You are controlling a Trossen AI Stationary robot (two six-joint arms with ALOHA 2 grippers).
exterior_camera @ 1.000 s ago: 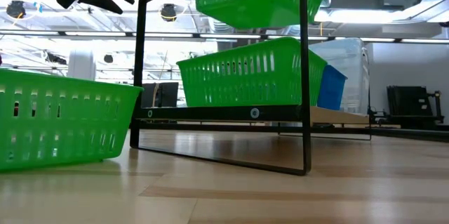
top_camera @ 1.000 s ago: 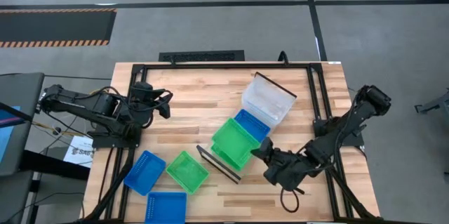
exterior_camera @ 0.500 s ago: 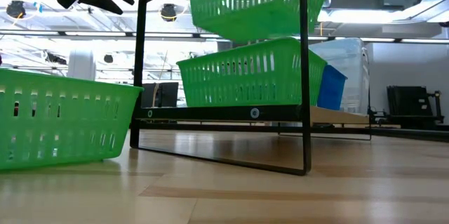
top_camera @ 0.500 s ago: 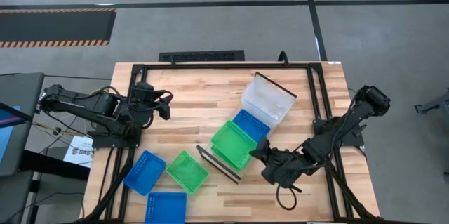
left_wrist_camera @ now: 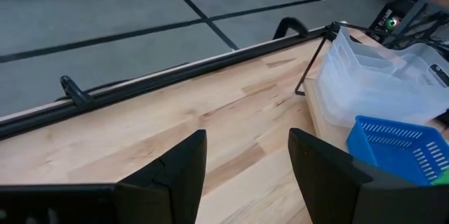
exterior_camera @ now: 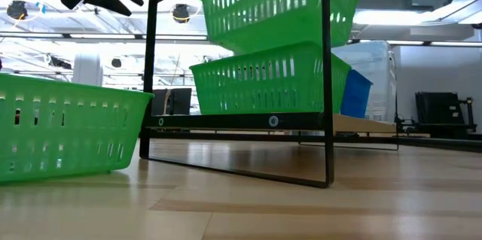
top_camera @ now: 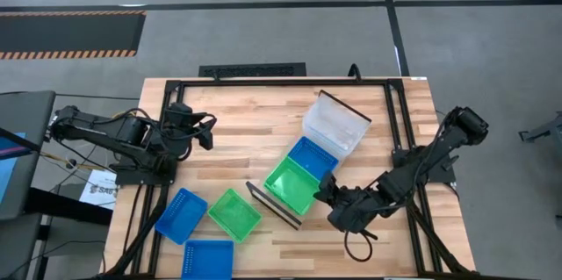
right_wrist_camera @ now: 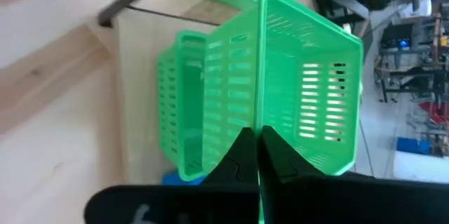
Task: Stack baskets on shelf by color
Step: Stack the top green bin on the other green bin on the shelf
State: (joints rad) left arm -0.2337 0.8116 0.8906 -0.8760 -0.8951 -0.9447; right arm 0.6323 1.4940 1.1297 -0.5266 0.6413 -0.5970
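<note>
Left gripper [left_wrist_camera: 247,171]: one, idle near the table's left edge, fingers spread, nothing between them.

Blue baskets: we count three. Two lie loose at the front left, one [top_camera: 182,215] tilted, one [top_camera: 207,259] at the front edge. The third [top_camera: 313,156] sits on the shelf.

Green baskets: we count three. One [top_camera: 234,214] lies loose just beside the tilted blue one. One [exterior_camera: 263,82] rests on the shelf next to the blue one. One [top_camera: 294,184] hangs just above that one, tipped in the low view, its lower corner about touching the rim beneath.

Clear baskets [top_camera: 336,124]: at the shelf's far end; we cannot tell how many are nested.

Shelf [top_camera: 274,204]: one, mid-table, long axis diagonal from front left to back right, black frame [exterior_camera: 326,82] at its near end.

Right gripper [right_wrist_camera: 256,147]: one, at the shelf's front right, fingers pressed together on the wall of the raised green basket.
</note>
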